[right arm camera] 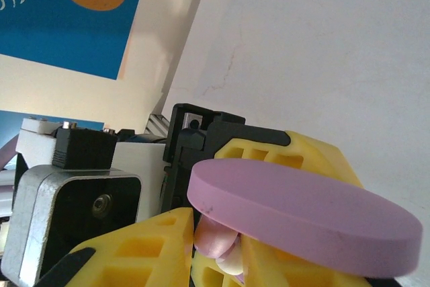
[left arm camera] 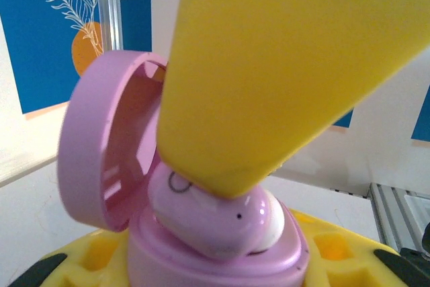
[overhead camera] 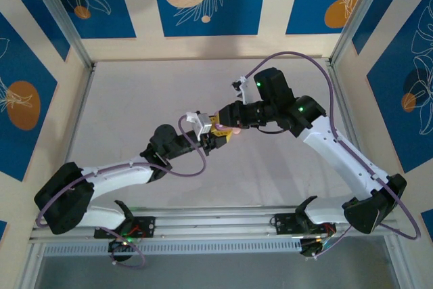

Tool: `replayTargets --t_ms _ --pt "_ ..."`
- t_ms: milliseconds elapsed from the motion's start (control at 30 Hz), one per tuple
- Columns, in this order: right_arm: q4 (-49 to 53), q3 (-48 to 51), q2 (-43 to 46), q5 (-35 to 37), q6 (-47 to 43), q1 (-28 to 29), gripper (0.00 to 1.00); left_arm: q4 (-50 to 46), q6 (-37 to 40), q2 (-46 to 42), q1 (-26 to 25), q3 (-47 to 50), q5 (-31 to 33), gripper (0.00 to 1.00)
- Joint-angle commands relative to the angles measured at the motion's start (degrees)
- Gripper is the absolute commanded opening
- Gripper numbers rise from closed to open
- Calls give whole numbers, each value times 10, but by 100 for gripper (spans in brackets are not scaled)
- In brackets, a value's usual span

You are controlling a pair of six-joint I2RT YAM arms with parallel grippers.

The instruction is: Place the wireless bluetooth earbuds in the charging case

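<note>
Two claws meet in mid-air over the counter (overhead camera: pixel 135 99). The left claw (overhead camera: pixel 220 136) is clamped narrow on the base of the pink charging case (left arm camera: pixel 201 267). The case's lid (left arm camera: pixel 101 152) is swung open and stands up on the left side in the left wrist view. The right claw (overhead camera: pixel 230 125) is nearly closed, apparently pinching the pink earbud (left arm camera: pixel 222 223), with one yellow finger (left arm camera: pixel 269 65) pressing on top of it.

The earbud is in the mouth of the case, not seated. It lies slanted, with its long axis running from upper left by the lid down to lower right. Its white rounded tip points right, away from the lid.

Risks, as I judge them:
- Pushing down on the slanted earbud could skid it over the rim and drop it to the counter.
- Letting go before it is seated could let it roll out.
- The wide finger is close to the lid and could knock it shut on the earbud.
- Off-centre pressure could twist the case in the left claw, since nothing supports it from below.
</note>
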State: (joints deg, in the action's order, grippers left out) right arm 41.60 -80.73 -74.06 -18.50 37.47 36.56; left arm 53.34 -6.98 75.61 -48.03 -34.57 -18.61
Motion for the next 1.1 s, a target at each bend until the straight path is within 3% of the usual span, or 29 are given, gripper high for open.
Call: replayTargets --t_ms 0,1067 --pt "30 -16 -9 19 -13 5 27 40 3 -4 -10 -23 -2 20" --pt "43 -40 12 44 -6 7 28 42 3 -2 -10 -21 4 20"
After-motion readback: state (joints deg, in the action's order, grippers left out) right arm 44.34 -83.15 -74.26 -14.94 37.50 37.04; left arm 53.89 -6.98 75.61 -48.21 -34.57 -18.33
